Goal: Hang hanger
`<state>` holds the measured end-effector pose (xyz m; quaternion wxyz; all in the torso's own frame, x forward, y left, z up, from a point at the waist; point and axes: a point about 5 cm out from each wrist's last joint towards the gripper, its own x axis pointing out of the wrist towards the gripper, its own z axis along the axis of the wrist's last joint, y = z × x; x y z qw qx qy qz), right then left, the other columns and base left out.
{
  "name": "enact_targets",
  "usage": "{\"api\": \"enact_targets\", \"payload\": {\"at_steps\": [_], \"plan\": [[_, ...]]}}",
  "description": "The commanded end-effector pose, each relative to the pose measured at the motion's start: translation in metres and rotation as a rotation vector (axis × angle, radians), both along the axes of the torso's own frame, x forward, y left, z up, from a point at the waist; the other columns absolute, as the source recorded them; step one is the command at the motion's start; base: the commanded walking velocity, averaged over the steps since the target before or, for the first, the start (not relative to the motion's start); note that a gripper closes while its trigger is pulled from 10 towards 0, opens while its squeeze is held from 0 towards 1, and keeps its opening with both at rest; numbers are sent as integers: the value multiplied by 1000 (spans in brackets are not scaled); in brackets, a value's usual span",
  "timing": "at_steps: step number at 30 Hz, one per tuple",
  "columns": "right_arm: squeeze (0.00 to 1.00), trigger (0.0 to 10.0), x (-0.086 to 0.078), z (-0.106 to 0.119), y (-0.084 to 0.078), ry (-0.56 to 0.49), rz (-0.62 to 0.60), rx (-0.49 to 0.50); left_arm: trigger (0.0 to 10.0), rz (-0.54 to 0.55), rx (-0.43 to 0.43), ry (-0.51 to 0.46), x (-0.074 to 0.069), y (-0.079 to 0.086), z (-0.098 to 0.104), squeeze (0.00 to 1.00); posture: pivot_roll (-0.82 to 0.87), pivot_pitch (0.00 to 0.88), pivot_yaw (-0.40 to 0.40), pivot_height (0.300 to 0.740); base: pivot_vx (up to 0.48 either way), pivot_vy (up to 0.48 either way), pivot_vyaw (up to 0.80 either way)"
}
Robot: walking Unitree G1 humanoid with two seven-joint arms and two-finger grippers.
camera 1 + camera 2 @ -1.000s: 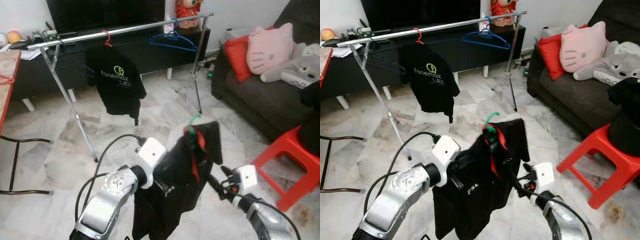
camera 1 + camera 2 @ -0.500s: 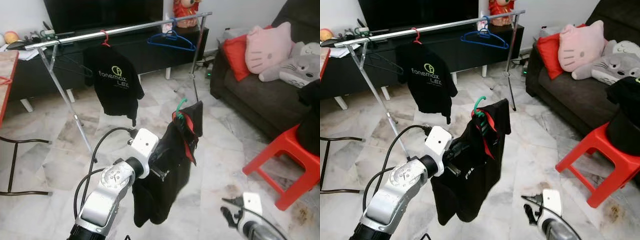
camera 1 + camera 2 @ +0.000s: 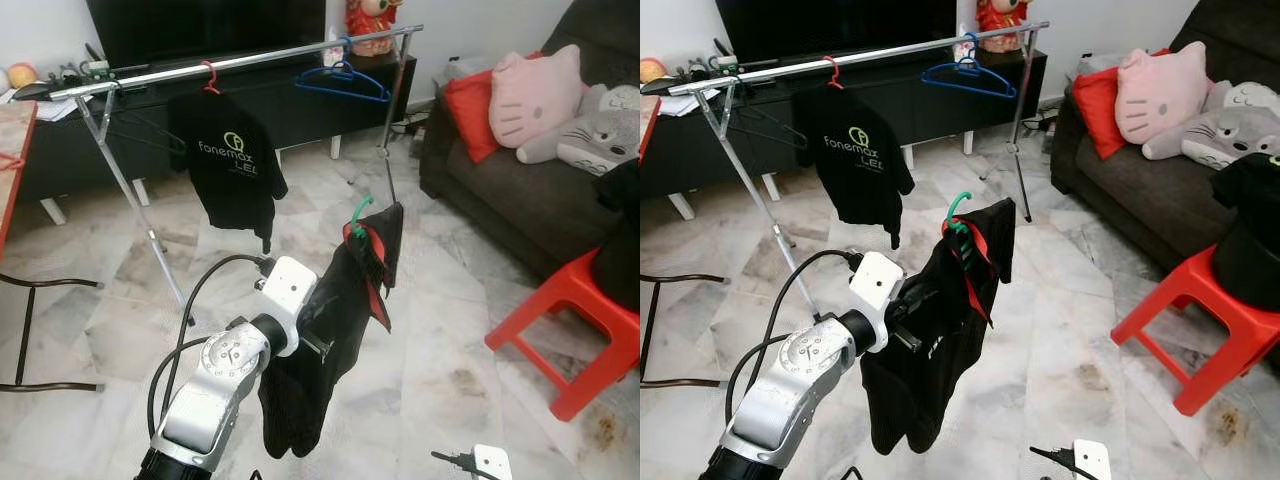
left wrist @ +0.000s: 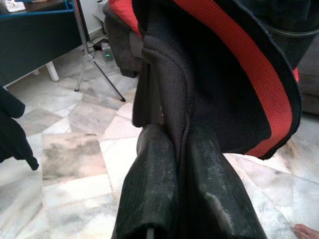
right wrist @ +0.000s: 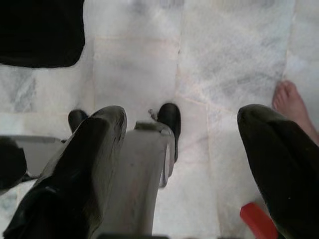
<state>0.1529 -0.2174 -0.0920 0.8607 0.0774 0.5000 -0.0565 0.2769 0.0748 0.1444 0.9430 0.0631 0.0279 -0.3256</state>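
A black shirt with red trim (image 3: 340, 300) hangs on a green hanger, whose hook (image 3: 358, 208) sticks up above the collar. My left gripper (image 4: 182, 137) is shut on the shirt's shoulder fabric and holds it up in front of me, well short of the silver clothes rail (image 3: 250, 58). The hanger's body is hidden under the cloth. My right gripper (image 5: 182, 119) hangs low at my right side, open and with nothing in it, pointing down at the marble floor; its wrist (image 3: 485, 462) shows at the picture's bottom edge.
The rail carries a black printed T-shirt on a red hanger (image 3: 235, 170), a bare blue hanger (image 3: 345, 78) and a black hanger (image 3: 150, 130). A red stool (image 3: 575, 320) and a dark sofa (image 3: 500, 200) stand on the right. A person's bare foot (image 5: 294, 107) is near my right gripper.
My right gripper let go of the shirt and dropped to the bottom of the view. The shirt rose and now hangs from the left gripper alone.
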Motion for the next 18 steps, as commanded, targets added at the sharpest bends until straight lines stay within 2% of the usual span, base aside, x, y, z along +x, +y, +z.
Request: {"api": "enact_targets", "payload": {"at_steps": [1, 8, 9, 10, 12, 13, 14, 18], "plan": [[0, 0, 5, 2, -2, -13, -18, -6, 10000, -1, -11, -42, 1, 0, 8, 0, -21, 0, -19, 740, 0, 0, 0], [0, 0, 5, 2, 1, -23, -13, -3, 10000, -5, -14, -41, 0, -2, 8, 0, -22, 0, -19, 740, 0, 0, 0], [0, 4078, 4, 1, 1, -13, -3, -6, 10000, -5, -15, -41, 0, -2, 8, 0, -20, 0, -19, 740, 0, 0, 0], [0, 10000, 4, 1, 1, -11, -3, -7, 10000, -6, -14, -41, 0, -2, 8, 0, -20, 0, -19, 740, 0, 0, 0], [0, 10000, 3, 1, 1, -11, -11, -1, 10000, -6, -13, -41, 0, -2, 8, 0, -20, 0, -19, 740, 0, 0, 0], [765, 10000, 3, 1, 1, -12, -17, 4, 10000, -6, -13, -41, 0, -2, 8, 0, -20, 0, -19, 740, 0, 0, 0], [1000, 10000, 3, 1, 2, -17, -25, 15, 10000, -7, -13, -41, 0, -2, 8, 0, -20, 0, -19, 740, 0, 0, 0], [1000, 10000, 4, 1, 2, -23, -20, 12, 10000, -9, -13, -39, 0, -2, 8, 0, -20, 0, -19, 740, 0, 0, 0]]}}
